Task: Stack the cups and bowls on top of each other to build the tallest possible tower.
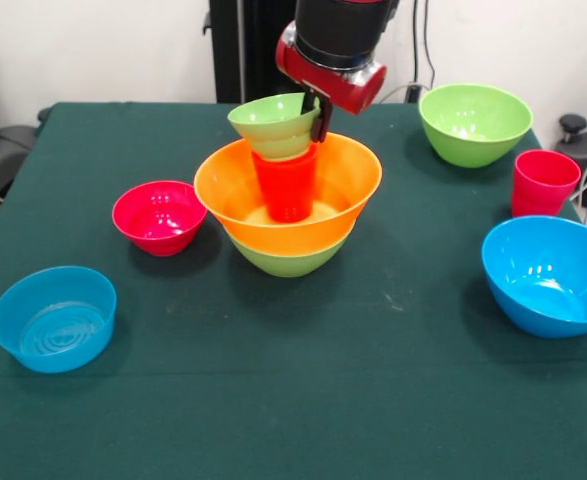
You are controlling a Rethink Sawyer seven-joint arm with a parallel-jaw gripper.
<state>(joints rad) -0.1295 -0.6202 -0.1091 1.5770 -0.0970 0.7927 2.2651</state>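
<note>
The tower stands mid-table: a big green bowl [287,260] at the bottom, the very wide orange bowl [223,190] nested in it, and a red cup [286,184] upright inside that. A strip of the yellow cup [285,149] shows on top of the red cup. The small green bowl [271,116] sits on the yellow cup, slightly tilted. My gripper [320,115] comes down from above and is shut on that bowl's right rim. One black finger [321,120] shows outside the rim; the other is inside the bowl.
A small red bowl [160,216] lies left of the tower, and a small blue bowl [55,318] sits near the front left. On the right are a second big green bowl [475,123], a red cup [544,183] and a big blue bowl [551,274].
</note>
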